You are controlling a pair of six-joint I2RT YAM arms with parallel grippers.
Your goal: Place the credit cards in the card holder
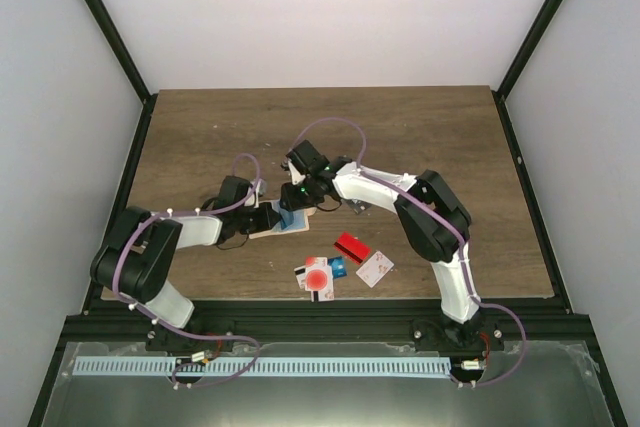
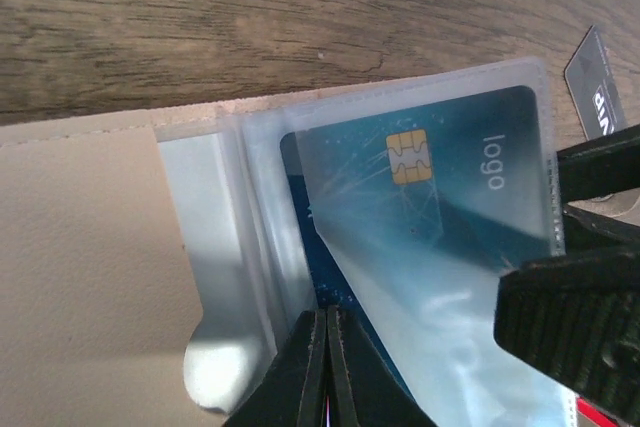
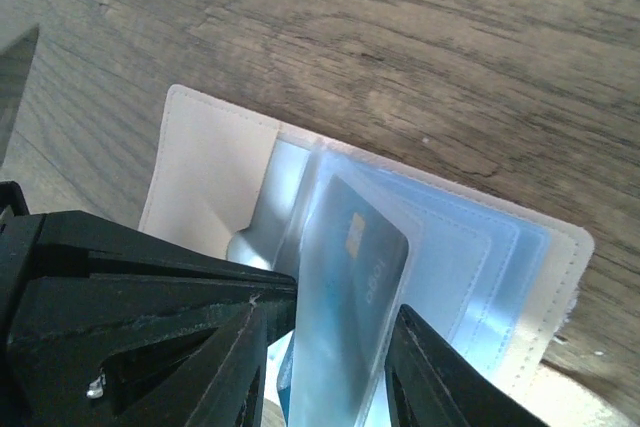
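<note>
While the right gripper [image 3: 335,347] is part open around the near end of the blue card [image 3: 355,247], the coming move turns on how that card lines up with the holder [image 3: 205,162]; the holder lies open on the table [image 3: 450,37] straight ahead of those fingers, and the card's long axis points away from them into a clear sleeve [image 2: 470,97]; in the left wrist view the chip already shows through the plastic, so the card looks mostly in, though how far it is seated cannot be told; the left gripper [image 2: 325,367] has its jaws together at the holder's near edge, seemingly pinching a lifted sleeve and keeping the holder in place; the right arm is thus the one set to push, along the card's length, and any skew would likely catch a corner on the seam; the wood looks smooth, so an unpinned holder could slide; nearer the bases, well apart from the holder, lie the red card [image 1: 352,245], the dotted card [image 1: 317,277] and a white card [image 1: 375,268]; the walls stand well back.
</note>
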